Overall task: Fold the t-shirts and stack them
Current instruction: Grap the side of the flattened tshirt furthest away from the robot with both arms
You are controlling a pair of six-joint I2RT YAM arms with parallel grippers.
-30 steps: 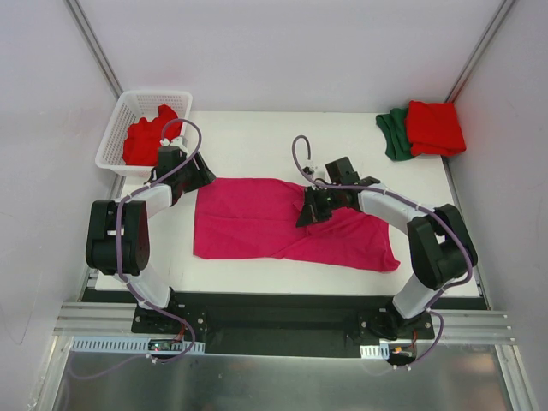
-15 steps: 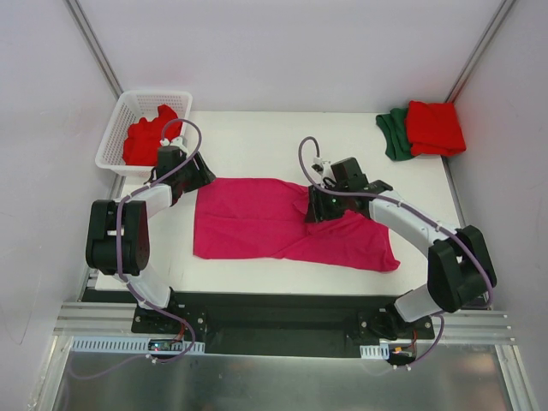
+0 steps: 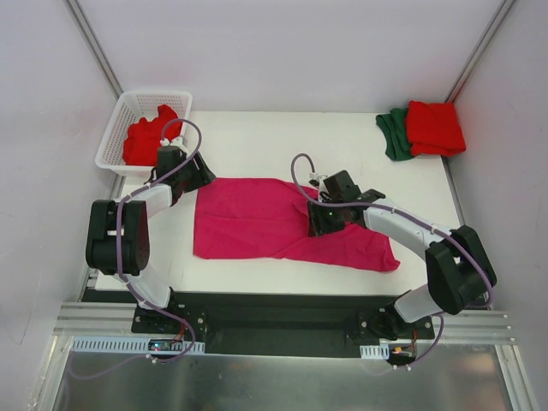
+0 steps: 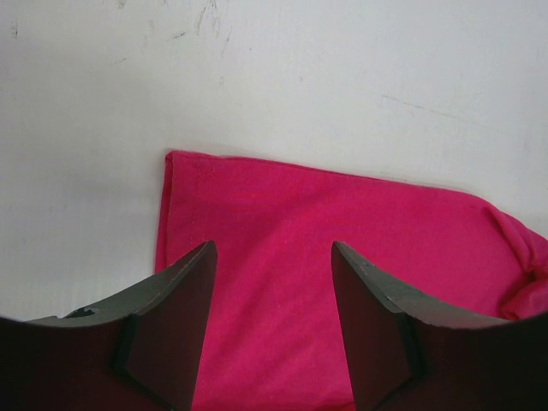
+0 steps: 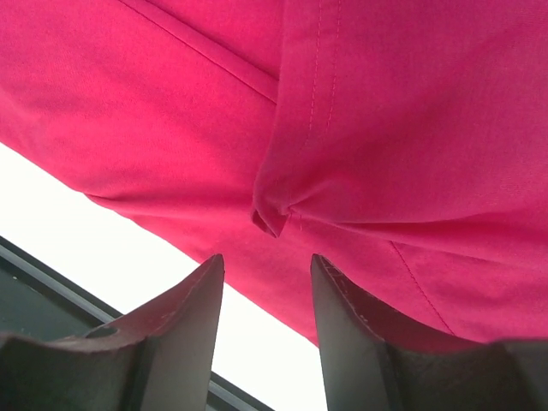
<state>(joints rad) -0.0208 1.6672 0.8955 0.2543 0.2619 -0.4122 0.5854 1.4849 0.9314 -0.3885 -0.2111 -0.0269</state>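
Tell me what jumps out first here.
The magenta-pink t-shirt spread across mid-table grabs the eye, with the right claw open over its creased middle and the left claw open at its left edge. Then there is a folded red t-shirt on a dark green t-shirt in the far right corner, and a crumpled red t-shirt in the white basket far left.
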